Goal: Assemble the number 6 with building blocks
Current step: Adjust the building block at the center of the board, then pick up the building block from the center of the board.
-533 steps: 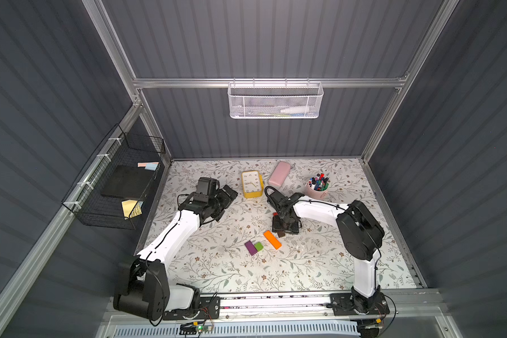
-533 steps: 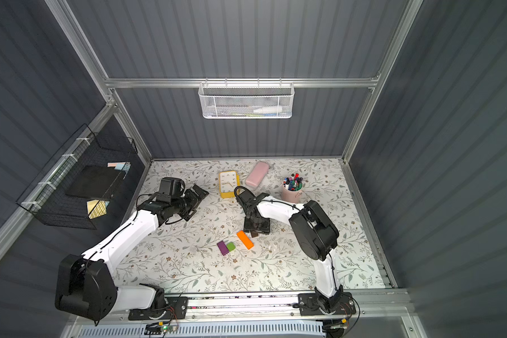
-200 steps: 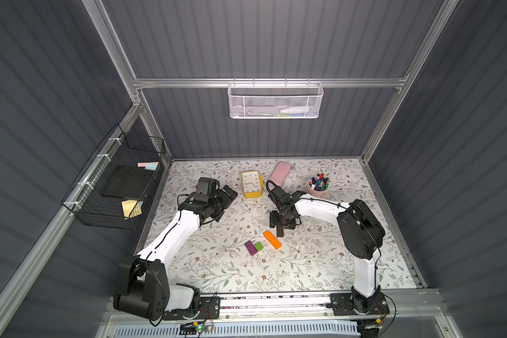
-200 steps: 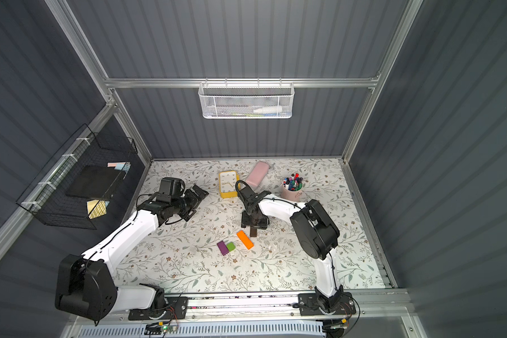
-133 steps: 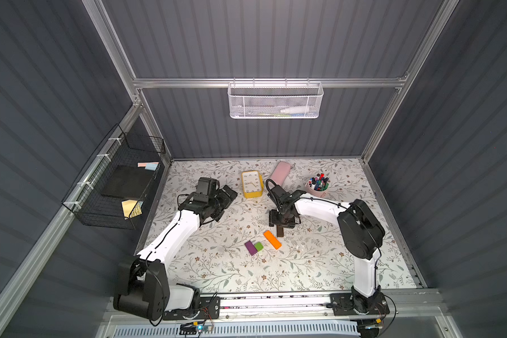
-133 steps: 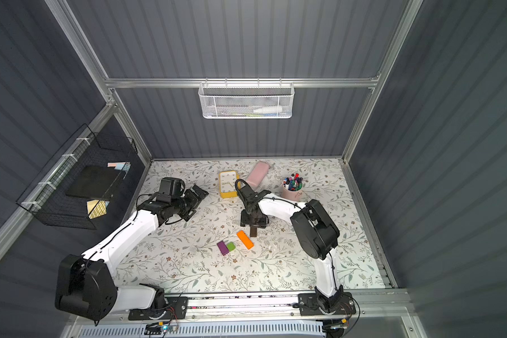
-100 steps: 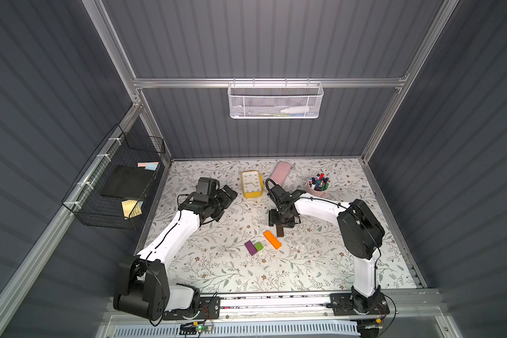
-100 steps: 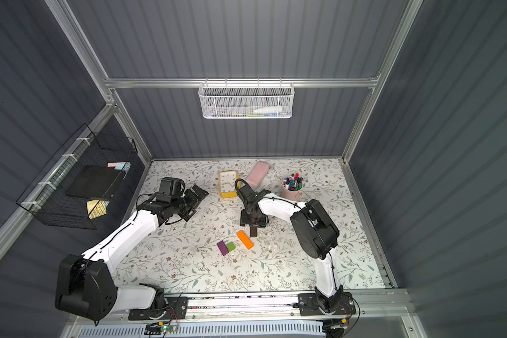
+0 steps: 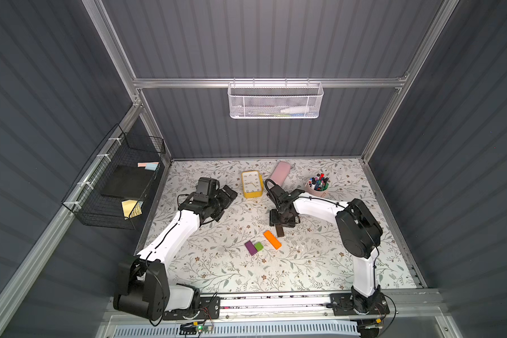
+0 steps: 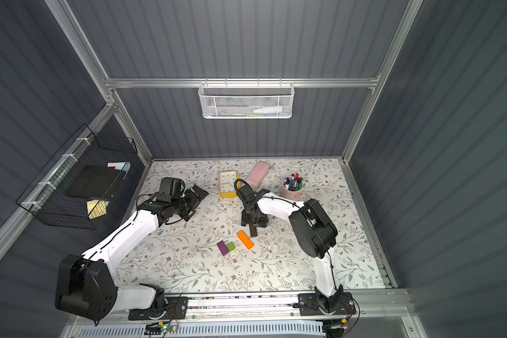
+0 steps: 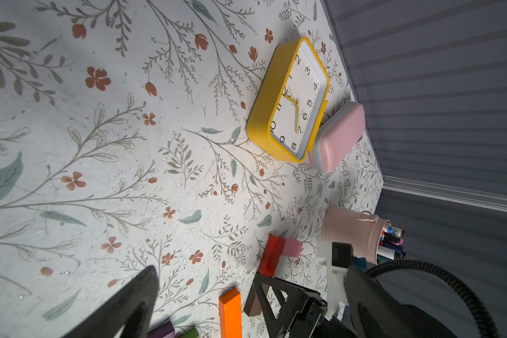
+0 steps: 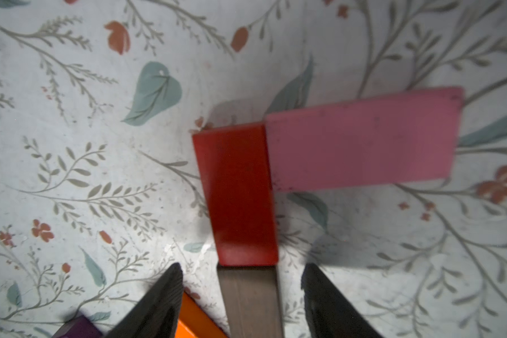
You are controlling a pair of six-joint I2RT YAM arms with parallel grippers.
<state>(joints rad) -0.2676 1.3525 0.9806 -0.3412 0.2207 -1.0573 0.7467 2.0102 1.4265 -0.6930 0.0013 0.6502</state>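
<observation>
— Right claw (image 12: 242, 267) state?
— Apart, straddling brown (image 12: 251, 301), touching neither side of it. Gripping nothing.
— Left claw (image 9: 227, 202)?
— Apart too, empty, held above the counter (image 9: 305, 263), well away from the blocks.
— And the 6?
— Partly laid, mid-counter: pink (image 12: 360, 140) lying across, one end butted against red (image 12: 237, 193) to form a corner; brown end to end with red, in line.
— Other pieces?
— Loose, nearer the front: orange (image 9: 272, 239) slanted just beside brown; purple (image 9: 249, 248) and green (image 9: 258, 246) touching each other, near orange but apart from it.
— Elsewhere?
— Clock (image 9: 251, 184), case (image 9: 281, 172) and pen cup (image 9: 317, 188) toward the back wall.
</observation>
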